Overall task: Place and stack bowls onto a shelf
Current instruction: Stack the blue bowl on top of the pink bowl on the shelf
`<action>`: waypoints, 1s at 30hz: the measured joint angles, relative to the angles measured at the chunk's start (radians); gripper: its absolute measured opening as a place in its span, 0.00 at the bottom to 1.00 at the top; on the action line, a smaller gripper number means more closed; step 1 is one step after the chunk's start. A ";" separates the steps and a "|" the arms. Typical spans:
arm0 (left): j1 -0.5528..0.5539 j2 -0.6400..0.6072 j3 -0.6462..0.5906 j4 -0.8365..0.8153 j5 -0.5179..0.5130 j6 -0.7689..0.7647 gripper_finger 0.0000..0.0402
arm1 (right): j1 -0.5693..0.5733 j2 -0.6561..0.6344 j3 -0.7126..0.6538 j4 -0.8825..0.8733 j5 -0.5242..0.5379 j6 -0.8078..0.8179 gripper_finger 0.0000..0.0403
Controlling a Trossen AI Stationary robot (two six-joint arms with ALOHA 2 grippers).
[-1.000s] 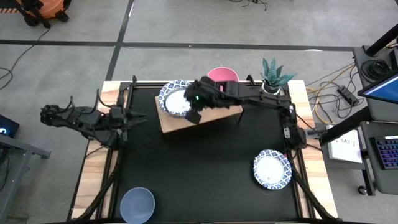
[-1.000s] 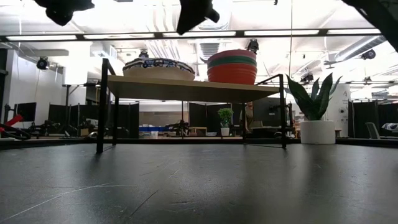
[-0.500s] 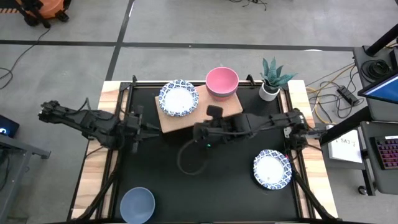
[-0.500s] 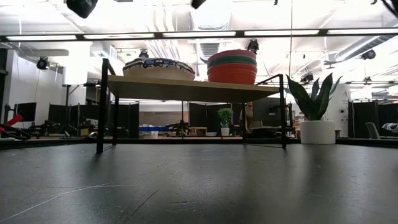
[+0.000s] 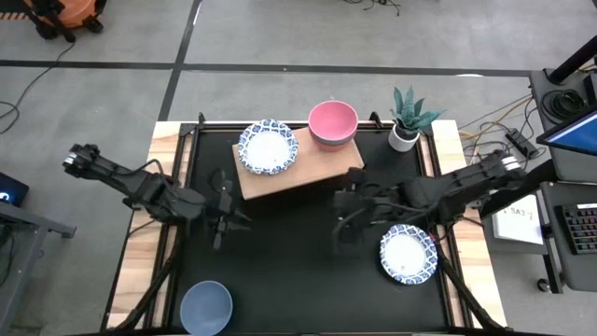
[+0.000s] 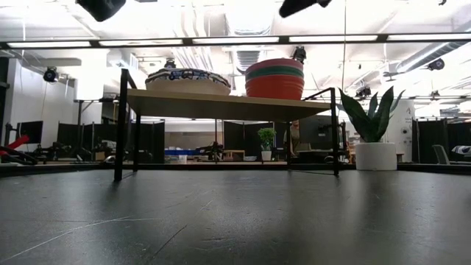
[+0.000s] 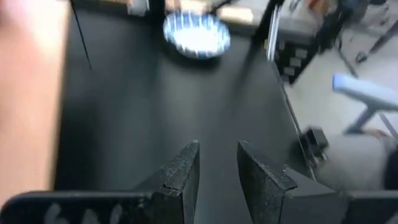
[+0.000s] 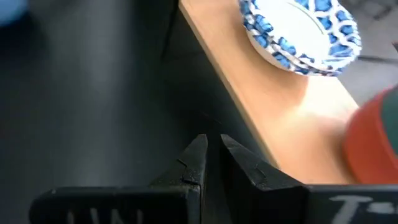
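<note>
**Both arms over the black table, shelf loaded at the back**

A black table (image 5: 298, 271) edged with pale wooden strips stands on a grey concrete floor; in the low view a bright workshop with ceiling lights stretches out behind it.

At the back of the table sits the wooden shelf (image 5: 312, 171), raised on thin dark legs. On its left end rests a stack of white bowls with blue patterned rims (image 5: 268, 147) — how many are in the stack cannot be told. On its right end stands a stack of coloured bowls (image 5: 333, 122), pink on top from above; the low view shows red at the bottom with a green band above it (image 6: 274, 79). Two bowls are off the shelf: another blue-rimmed white bowl (image 5: 408, 253) on the table near the right edge, and a blue-grey bowl (image 5: 206, 307) at the front left corner.

The right gripper (image 5: 343, 217) hangs above the table in front of the shelf's right end, just left of the loose patterned bowl; its fingers (image 8: 198, 163) are almost pressed together, a thin slit between them, holding nothing. The left gripper (image 5: 227, 201) hangs above the table beside the shelf's left end; its fingers (image 7: 185, 171) stand a little apart, empty.

A potted plant (image 5: 409, 119) sits at the back right corner, beside the shelf.
</note>
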State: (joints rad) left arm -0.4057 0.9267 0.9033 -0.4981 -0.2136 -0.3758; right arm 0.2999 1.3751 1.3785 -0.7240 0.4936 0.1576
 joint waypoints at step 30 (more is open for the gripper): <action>-0.291 0.615 0.373 -0.704 0.358 -0.357 0.51 | 0.073 -0.502 -0.758 0.803 -0.137 -0.200 0.08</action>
State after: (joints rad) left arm -0.6968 1.5420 1.2758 -1.2017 0.1440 -0.7327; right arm 0.3728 0.8731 0.6209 0.0792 0.3569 -0.0421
